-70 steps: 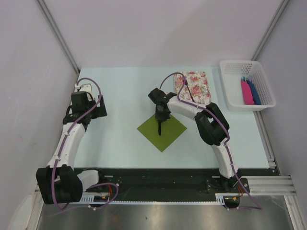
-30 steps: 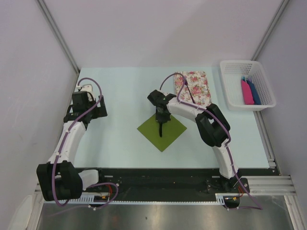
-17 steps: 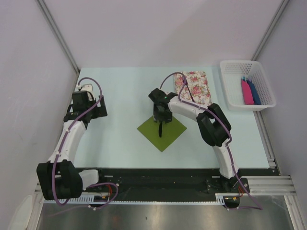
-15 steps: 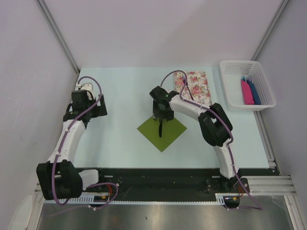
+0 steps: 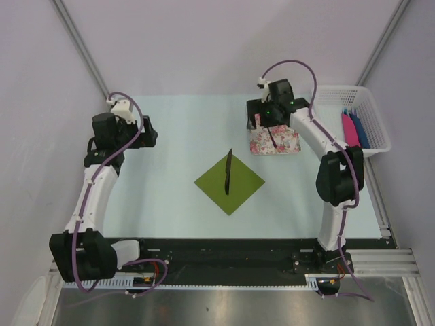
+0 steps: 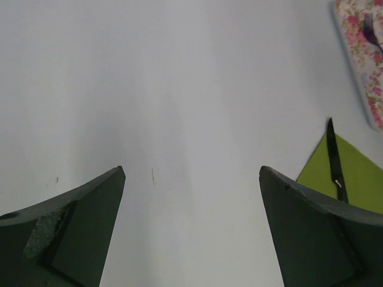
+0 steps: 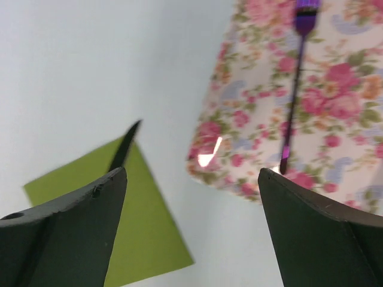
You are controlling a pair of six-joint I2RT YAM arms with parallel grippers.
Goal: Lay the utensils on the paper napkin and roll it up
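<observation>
Knife (image 5: 228, 171) now lies flat on the olive napkin (image 5: 241, 189), running 12-to-6 across its centre, blade tip poking just past the 12 o'clock corner. Nothing is holding it. Right gripper (image 5: 272, 123) was over it half a second ago and has since let go and swung out to the floral mat (image 5: 285, 144), at about 1 o'clock from the napkin. Jaws are spread wide and empty in the right wrist view. The purple fork (image 7: 294, 89) sits on the mat ahead of the right gripper, handle toward it, untouched. So one utensil is placed, and my read is that the fork pick comes next, with the roll not started. Left gripper (image 5: 148, 132) is moving up at 10 o'clock, well apart from the napkin, jaws also wide and empty. White basket (image 5: 319, 102) at 2 o'clock holds pink and blue pieces, not part of this job.
</observation>
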